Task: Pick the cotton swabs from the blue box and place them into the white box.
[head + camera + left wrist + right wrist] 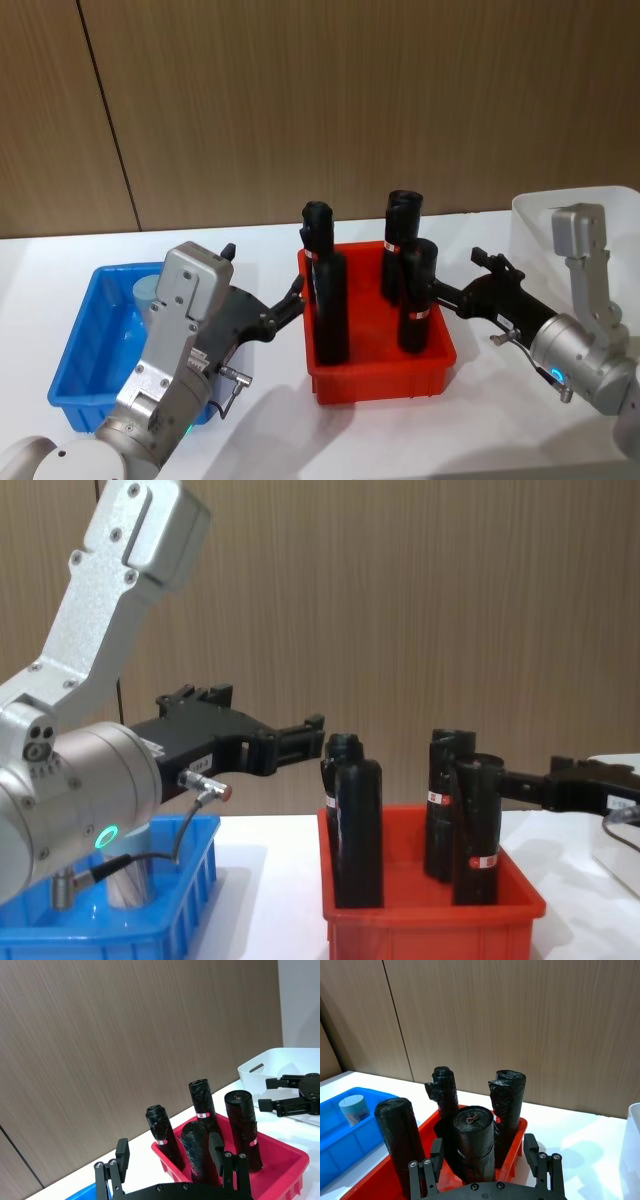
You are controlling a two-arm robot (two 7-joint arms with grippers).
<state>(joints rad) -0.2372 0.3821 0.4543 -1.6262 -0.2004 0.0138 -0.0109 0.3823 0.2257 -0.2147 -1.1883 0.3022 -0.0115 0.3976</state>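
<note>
Inside the shallow bright blue plastic box [75,350] on the robot's left stands one small clear cotton swab jar with a pale blue lid [148,290], not yet picked. What shows of the plain white plastic box [530,238], far right, holds no jar, so the task looks barely begun. The left pincer [297,298] and right pincer [460,280] flank the red plastic bin [380,385] of tall black plastic bag rolls, both spread wide and empty. A white table [270,420] carries everything, with a brown wood-panel wall [350,100] behind.
</note>
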